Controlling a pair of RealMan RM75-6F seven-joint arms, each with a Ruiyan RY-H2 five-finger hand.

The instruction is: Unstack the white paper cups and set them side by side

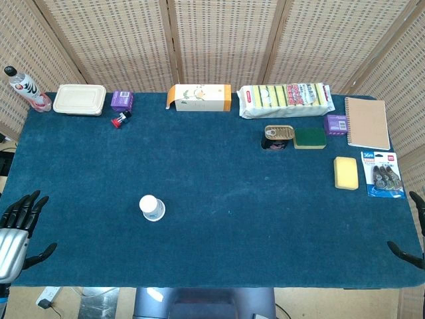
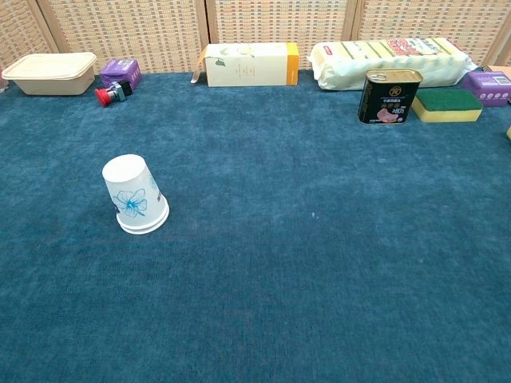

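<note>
The stack of white paper cups (image 1: 152,207) stands upside down on the blue cloth, left of the table's middle; in the chest view the cups (image 2: 134,195) show a blue flower print and a doubled rim at the base. My left hand (image 1: 16,229) hangs at the table's front left edge, fingers spread, holding nothing, well left of the cups. Only dark fingertips of my right hand (image 1: 413,232) show at the front right edge, apart and holding nothing. Neither hand appears in the chest view.
Along the back stand a bottle (image 1: 26,90), a lidded food box (image 1: 80,99), a purple box (image 1: 122,100), a carton (image 1: 199,97) and a sponge pack (image 1: 285,98). A tin (image 1: 277,136), sponges (image 1: 346,173), a notebook (image 1: 366,122) and a blister pack (image 1: 383,174) lie at right.
</note>
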